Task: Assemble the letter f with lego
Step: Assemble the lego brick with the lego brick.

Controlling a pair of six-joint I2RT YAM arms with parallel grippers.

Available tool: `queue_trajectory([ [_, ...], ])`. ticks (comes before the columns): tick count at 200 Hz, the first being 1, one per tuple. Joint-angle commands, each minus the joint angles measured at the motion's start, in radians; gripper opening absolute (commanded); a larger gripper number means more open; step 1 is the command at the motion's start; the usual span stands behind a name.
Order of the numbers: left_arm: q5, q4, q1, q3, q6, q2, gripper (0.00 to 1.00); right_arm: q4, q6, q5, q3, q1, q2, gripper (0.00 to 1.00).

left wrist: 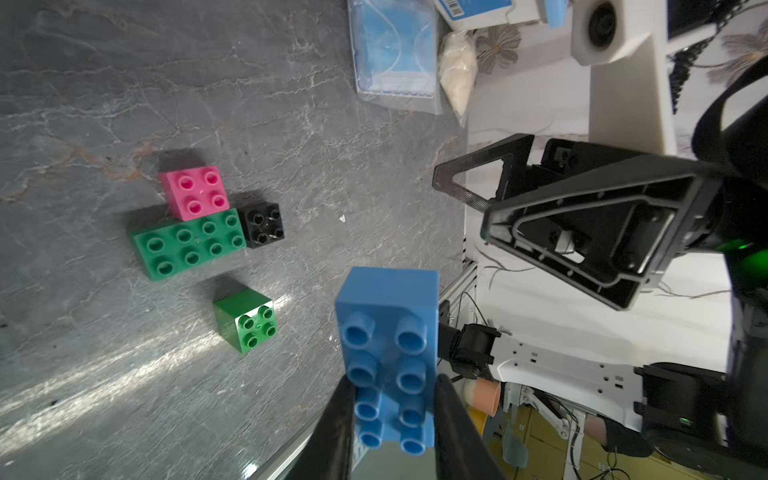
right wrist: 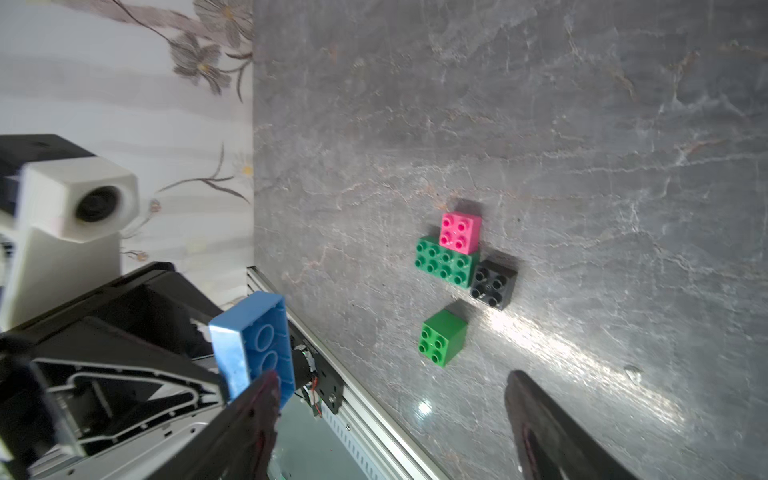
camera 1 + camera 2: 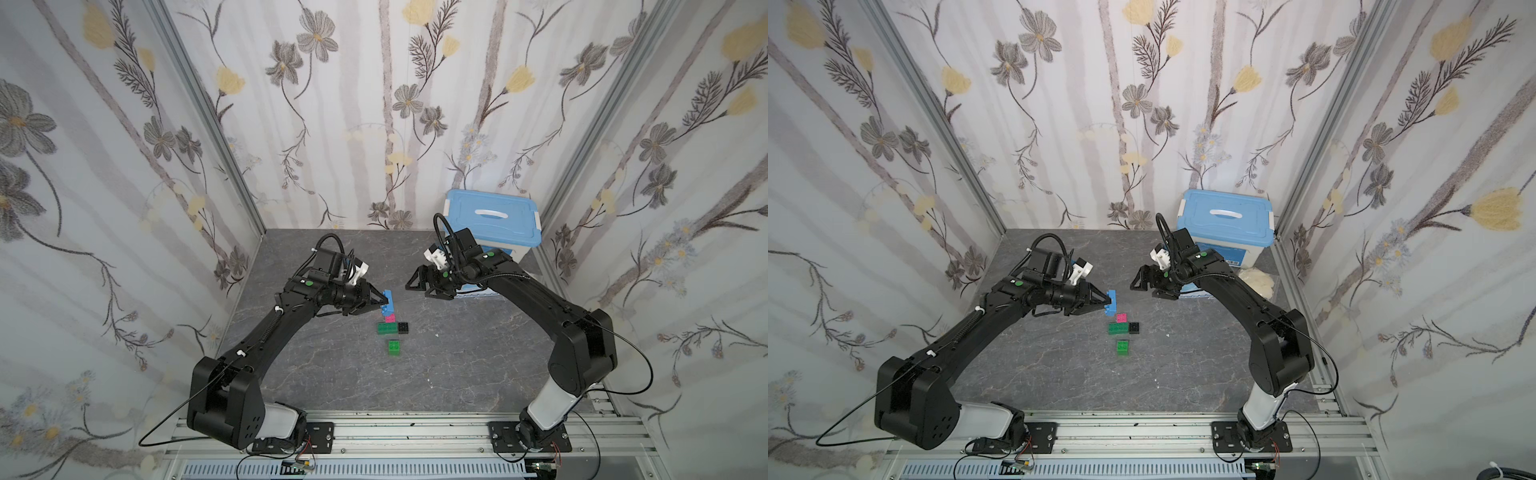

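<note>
Studs in two rows of four cover the long blue brick [image 1: 386, 353], and its hollow underside faces the right wrist camera. It is up off the table [image 3: 332, 374], held at one end by the left tool [image 3: 381, 303], whose jaws are clamped on its two long sides.

On the table just below it, a little nearer the robot's base, three bricks sit studs-up in a huddle. A dark green bar [image 1: 189, 245] of eight studs has a small pink brick [image 1: 194, 193] pressed against one long side and a small black brick [image 1: 264, 225] butted against one end. A small green brick [image 1: 245, 320], brighter and four-studded, stands alone near the bar's other long side, not touching it.

The right tool [image 3: 417, 290] hangs close to the blue brick, jaws wide apart, holding nothing. Behind that arm a white box with a blue lid [image 3: 492, 218] stands in the back corner, and a packet of blue masks [image 1: 395, 54] and a whitish bag [image 1: 457, 70] lie beside it.
</note>
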Motion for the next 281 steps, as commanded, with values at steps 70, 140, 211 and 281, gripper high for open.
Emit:
queue_trajectory([
  [70, -0.475, -0.408, -0.271, 0.182, 0.09, 0.174, 0.0, -0.027, -0.048, 0.163, -0.114, 0.005, -0.005, 0.86],
  [140, -0.647, -0.483, -0.428, 0.281, 0.028, 0.34, 0.0, -0.039, -0.069, 0.178, -0.156, -0.016, -0.003, 0.89],
  [211, -0.774, -0.54, -0.474, 0.367, -0.02, 0.435, 0.0, 0.016, -0.085, 0.104, -0.241, -0.075, -0.05, 0.99],
  [281, -0.814, -0.587, -0.502, 0.393, -0.044, 0.462, 0.0, 0.054, -0.083, 0.042, -0.25, -0.104, -0.047, 0.99],
])
